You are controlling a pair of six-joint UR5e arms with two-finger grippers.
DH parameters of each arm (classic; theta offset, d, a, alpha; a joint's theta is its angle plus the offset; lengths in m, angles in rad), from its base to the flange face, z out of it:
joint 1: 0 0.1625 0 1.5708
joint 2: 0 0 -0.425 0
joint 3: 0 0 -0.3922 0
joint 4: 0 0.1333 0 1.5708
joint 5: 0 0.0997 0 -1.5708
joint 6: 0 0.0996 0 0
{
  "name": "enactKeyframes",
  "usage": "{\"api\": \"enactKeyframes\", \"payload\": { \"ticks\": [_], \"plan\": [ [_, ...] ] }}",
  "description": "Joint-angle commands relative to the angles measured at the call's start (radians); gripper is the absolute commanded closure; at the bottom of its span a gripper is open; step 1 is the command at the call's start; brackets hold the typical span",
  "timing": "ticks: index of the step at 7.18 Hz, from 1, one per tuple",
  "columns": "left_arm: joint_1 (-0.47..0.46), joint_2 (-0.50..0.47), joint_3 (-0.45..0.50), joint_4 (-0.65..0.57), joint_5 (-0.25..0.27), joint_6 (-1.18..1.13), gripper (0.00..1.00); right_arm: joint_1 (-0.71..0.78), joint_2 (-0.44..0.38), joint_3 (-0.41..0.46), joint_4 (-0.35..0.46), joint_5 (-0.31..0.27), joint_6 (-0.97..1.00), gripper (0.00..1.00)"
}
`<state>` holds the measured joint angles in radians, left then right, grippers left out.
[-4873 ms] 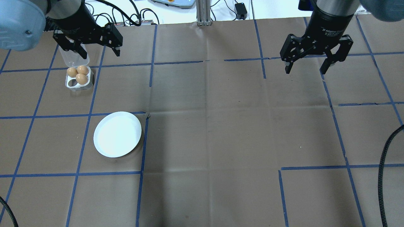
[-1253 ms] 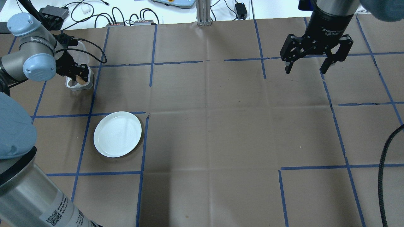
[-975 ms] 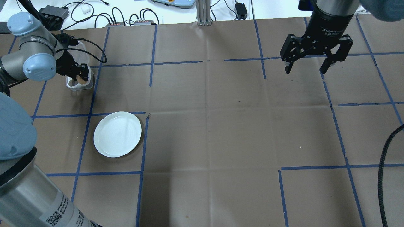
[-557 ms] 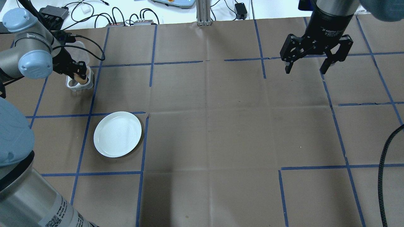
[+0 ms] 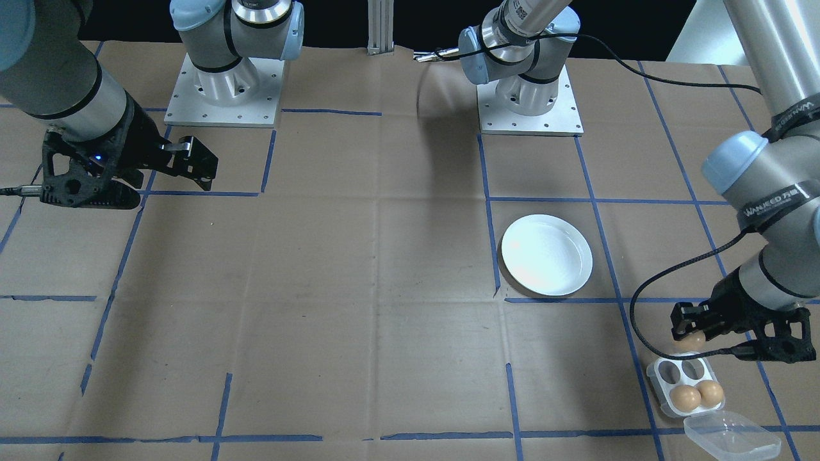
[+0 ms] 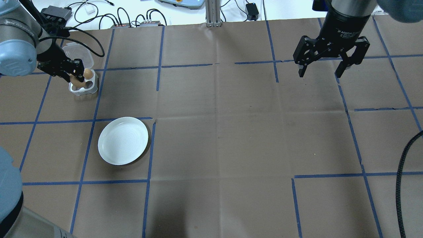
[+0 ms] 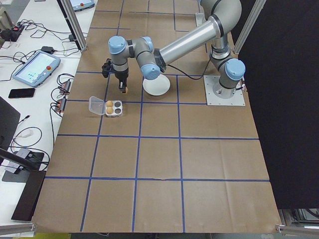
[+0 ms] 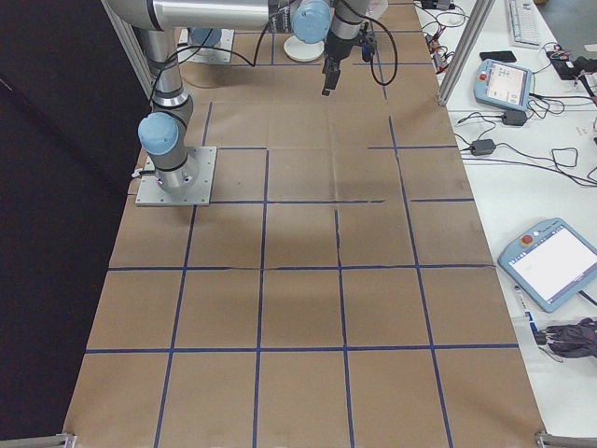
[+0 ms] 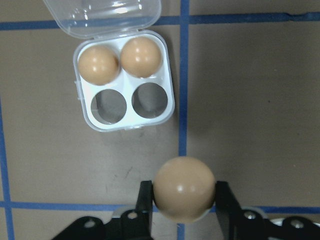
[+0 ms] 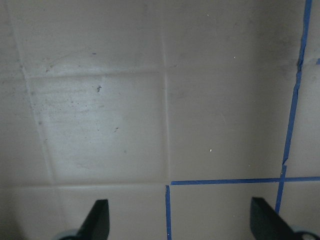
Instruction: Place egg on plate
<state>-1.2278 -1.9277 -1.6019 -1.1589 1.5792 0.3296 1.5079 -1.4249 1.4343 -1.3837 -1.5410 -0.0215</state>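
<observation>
Brown paper ruled into squares by blue tape (image 6: 159, 46) covered the whole table (image 6: 218, 138), with cables and a white bench along its far edge. At the left of the overhead view the left gripper (image 6: 76, 74) was clamped on a brown egg (image 9: 184, 188), its two fingers (image 9: 144, 210) pressed against the egg's sides, holding it clear of the tray. Just beyond the gripper, further from the robot, sat the small clear-plastic egg tray (image 9: 125, 122), its lid (image 9: 102, 17) hinged open and lying flat on the far side. Two more eggs (image 9: 99, 65) filled the tray's far pair of holes, side by side; the near pair, closest to the gripper, stood empty. Nearer the robot than the gripper and a little toward the table's middle lay the white plate (image 6: 123, 140), bare, well apart from the held egg and from the tray. Far off at the right of the overhead view the right gripper (image 6: 320, 71) hung above bare paper with its fingers (image 10: 97, 219) spread wide, nothing between them.
</observation>
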Motion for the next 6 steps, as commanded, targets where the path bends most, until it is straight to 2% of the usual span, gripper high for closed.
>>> {"api": "enactKeyframes", "payload": {
  "ticks": [1, 2, 4, 5, 6],
  "plan": [
    [-0.103, 0.106, -0.189, -0.001, 0.001, -0.140, 0.77, 0.000, 0.000, 0.000, 0.000, -0.001, 0.000, 0.00],
    [-0.125, 0.142, -0.284, 0.004, -0.001, -0.182, 0.77, 0.000, 0.000, 0.000, 0.000, 0.001, 0.000, 0.00],
    [-0.125, 0.162, -0.416, 0.063, 0.004, -0.184, 0.77, 0.000, 0.000, 0.000, 0.000, -0.001, 0.000, 0.00],
    [-0.125, 0.138, -0.447, 0.124, 0.005, -0.184, 0.77, 0.000, 0.000, 0.000, 0.000, 0.001, 0.000, 0.00],
    [-0.125, 0.141, -0.454, 0.137, 0.005, -0.182, 0.68, 0.000, 0.000, 0.000, 0.000, -0.001, 0.000, 0.00]
  ]
}}
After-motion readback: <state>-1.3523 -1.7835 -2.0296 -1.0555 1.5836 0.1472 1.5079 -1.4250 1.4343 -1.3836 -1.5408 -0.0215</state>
